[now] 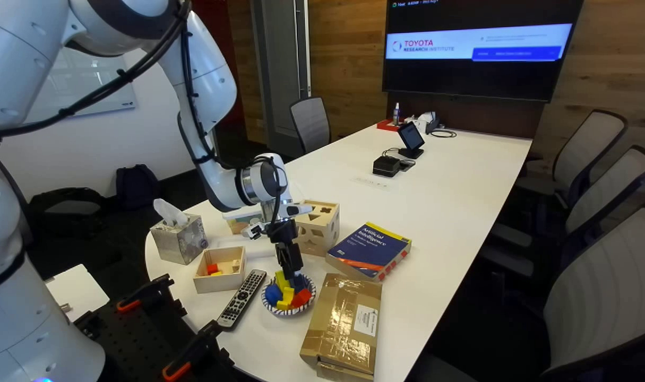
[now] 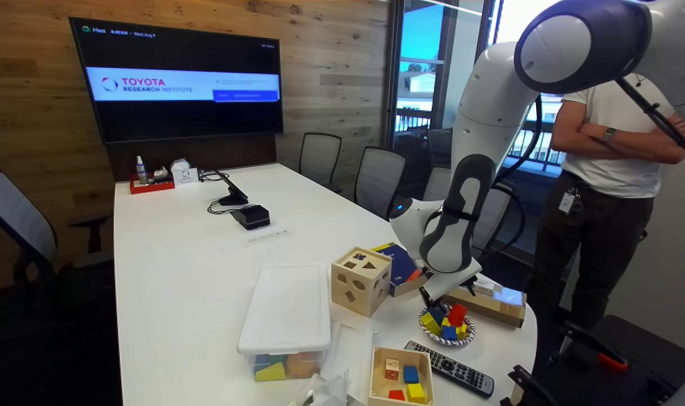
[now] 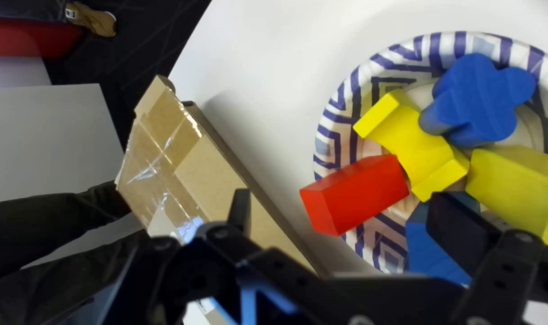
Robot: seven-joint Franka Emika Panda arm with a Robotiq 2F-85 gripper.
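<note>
End effector (image 3: 341, 201): jaws spread wide, nothing gripped. Flat-sided blue block (image 3: 428, 250): in striped bowl (image 3: 339, 115) on tabletop (image 3: 264, 72), partly hidden by one finger (image 3: 458, 228); contact unclear. Hazards: crowding could jam a lowered finger; uneven closing might push the red block (image 3: 355, 194) out.

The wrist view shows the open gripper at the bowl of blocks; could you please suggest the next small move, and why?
I would probably raise the open gripper slightly: from this view, one finger covers part of a blue block and shows right beside a yellow block, contact unclear, so closing here might disturb both in the crowded bowl.
</note>
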